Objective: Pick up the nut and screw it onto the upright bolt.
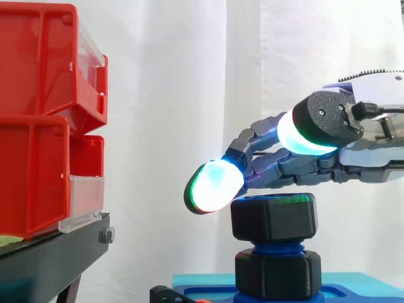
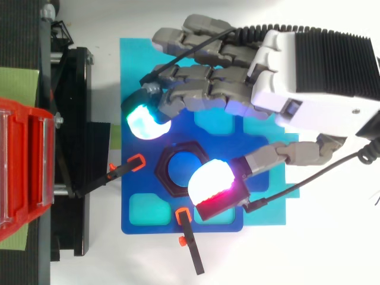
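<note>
Robot hand enters from the frame's right, over the nut. Fingers loosely bent, gripping nothing. Cyan fingertip is at the nut's upper-left edge, thumb pad above it. Nut already sits atop the upright blue bolt, bottom centre, with a gap above the lower black collar. My read: pickup and placement done, screwing down left.

**Robot test bench in a lab**

A lab setup is indicated: the work is screened by a white curtain, red bins are stacked on a black stand, and a blue fixture plate is reached over by a robotic hand.
</note>
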Robot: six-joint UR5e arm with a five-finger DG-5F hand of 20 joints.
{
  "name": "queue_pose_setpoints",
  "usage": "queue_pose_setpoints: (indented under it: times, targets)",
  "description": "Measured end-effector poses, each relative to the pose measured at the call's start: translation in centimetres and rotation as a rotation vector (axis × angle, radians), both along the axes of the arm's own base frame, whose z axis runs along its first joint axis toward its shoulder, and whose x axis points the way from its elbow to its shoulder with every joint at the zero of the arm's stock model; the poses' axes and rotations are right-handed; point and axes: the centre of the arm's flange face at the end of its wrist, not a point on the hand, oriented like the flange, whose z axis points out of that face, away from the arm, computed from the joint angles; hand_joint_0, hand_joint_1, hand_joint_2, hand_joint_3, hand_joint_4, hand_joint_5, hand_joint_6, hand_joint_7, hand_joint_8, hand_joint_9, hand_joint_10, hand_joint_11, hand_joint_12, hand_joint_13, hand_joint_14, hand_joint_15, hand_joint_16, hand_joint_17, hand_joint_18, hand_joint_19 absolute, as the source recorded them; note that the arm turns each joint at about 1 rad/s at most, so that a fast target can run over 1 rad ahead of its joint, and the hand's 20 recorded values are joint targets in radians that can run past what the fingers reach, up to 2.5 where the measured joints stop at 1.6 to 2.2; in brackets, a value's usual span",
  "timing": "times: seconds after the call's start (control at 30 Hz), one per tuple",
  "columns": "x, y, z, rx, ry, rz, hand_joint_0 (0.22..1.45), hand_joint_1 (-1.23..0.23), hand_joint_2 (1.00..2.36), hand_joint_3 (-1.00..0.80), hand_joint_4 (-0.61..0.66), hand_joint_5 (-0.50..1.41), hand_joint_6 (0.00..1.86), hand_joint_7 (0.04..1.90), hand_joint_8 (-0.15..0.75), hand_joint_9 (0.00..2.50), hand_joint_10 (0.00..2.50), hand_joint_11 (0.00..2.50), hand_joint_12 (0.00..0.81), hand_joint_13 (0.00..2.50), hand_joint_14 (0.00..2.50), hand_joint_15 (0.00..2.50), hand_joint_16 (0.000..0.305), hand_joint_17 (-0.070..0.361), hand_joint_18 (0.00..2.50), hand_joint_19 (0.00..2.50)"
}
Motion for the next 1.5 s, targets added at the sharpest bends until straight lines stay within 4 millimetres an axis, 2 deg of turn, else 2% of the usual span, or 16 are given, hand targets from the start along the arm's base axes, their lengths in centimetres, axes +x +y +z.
queue_pose_setpoints:
  times: [0.3,0.57,1.1,1.27,1.5]
  targets:
    - [0.0,0.7,-0.1,0.002,0.000,0.007,0.46,-0.30,1.00,-0.50,0.11,-0.20,0.50,0.67,0.213,0.31,0.00,0.00,0.294,0.07,0.00,0.00,0.037,0.084,0.00,0.00]
    - [0.0,1.1,-0.2,0.001,0.004,0.013,0.48,-0.31,1.00,-0.50,0.17,-0.15,0.50,0.91,0.237,0.45,0.00,0.00,0.282,0.15,0.00,0.00,0.034,0.077,0.00,0.00]
    - [-0.2,0.4,-0.4,0.000,0.010,0.007,0.49,-0.34,1.00,-0.50,0.13,-0.10,0.50,1.30,0.255,0.57,0.00,0.00,0.268,0.23,0.00,0.00,0.030,0.068,0.00,0.00]
    - [-0.2,-0.5,-0.4,0.000,0.010,0.001,0.50,-0.36,1.00,-0.50,0.13,-0.10,0.57,1.21,0.258,0.62,0.00,0.00,0.259,0.28,0.00,0.00,0.028,0.064,0.00,0.00]
    - [-0.4,-2.0,-0.4,-0.001,0.011,0.004,0.51,-0.38,1.00,-0.50,0.17,-0.07,0.62,1.19,0.266,0.74,0.00,0.01,0.242,0.35,0.00,0.00,0.025,0.056,0.01,0.00]
